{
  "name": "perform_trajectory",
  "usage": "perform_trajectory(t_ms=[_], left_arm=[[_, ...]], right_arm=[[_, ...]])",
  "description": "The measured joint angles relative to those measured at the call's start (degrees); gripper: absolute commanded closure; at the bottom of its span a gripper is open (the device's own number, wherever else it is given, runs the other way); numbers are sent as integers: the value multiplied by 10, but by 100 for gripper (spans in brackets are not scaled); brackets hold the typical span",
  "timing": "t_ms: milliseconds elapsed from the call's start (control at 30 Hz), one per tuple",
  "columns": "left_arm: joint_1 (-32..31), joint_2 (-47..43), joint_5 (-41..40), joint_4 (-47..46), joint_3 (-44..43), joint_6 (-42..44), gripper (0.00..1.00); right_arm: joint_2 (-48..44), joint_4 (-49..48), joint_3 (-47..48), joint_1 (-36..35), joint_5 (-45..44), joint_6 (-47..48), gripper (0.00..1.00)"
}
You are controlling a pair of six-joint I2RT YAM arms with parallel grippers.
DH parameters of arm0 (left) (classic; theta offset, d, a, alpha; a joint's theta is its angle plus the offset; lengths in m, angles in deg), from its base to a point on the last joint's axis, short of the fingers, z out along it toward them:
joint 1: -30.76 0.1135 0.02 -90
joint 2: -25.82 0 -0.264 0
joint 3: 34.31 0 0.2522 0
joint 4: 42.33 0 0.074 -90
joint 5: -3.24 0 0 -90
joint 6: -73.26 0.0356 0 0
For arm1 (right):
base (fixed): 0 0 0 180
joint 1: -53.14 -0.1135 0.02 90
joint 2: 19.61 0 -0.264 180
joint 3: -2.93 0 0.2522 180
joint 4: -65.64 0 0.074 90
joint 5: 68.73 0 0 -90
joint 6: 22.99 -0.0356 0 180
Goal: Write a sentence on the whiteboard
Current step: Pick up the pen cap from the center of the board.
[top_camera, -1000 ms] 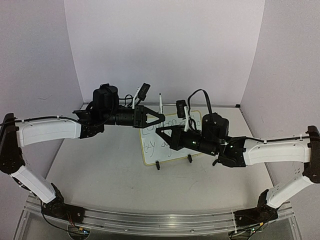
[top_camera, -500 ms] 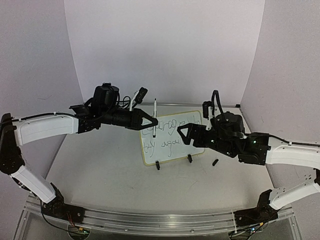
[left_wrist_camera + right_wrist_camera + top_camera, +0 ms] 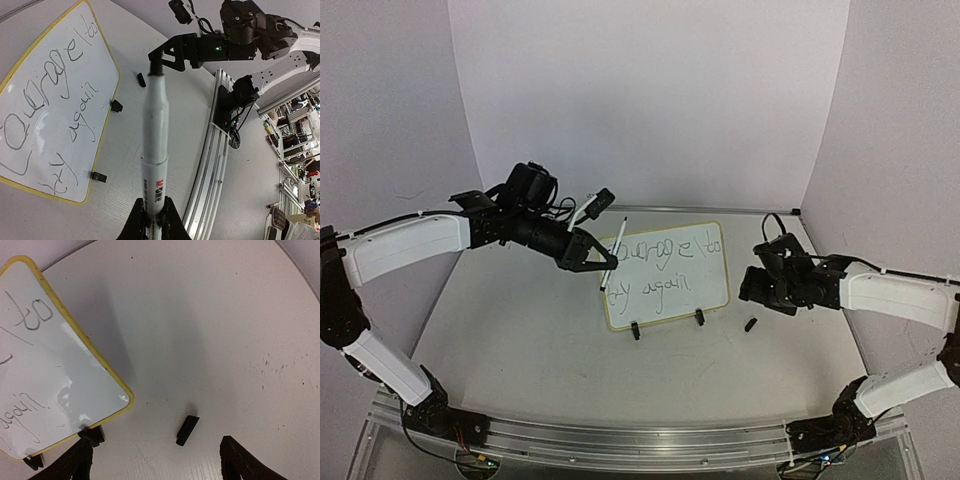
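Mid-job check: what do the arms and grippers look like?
Both the left arm and right arm have smooth white shells, black joints and wrists, and black cables looping over each wrist. The left gripper and right gripper are matte black with tapered, triangular jaws.

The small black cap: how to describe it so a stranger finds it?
Find the whiteboard at the centre. Past its front corner nearest the right gripper lies a short black cap. Unlike the board's two black clip feet, it touches nothing.
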State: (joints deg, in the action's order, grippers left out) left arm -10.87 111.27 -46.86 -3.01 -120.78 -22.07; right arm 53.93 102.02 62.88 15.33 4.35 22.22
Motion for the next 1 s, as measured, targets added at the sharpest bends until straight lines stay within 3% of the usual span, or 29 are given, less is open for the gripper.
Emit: perform_trajectory(t_ms=[367,800,1000], left_arm=[[0,-30,-34,36,53,91,100],[-8,-45,-45,35,75,101,100],[-9,-45,-45,35,75,100,100]], right_arm=[[193,59,41,35,31,-30,46],[255,66,78,47,38,-68,71],[257,64,78,51,39,-86,76]])
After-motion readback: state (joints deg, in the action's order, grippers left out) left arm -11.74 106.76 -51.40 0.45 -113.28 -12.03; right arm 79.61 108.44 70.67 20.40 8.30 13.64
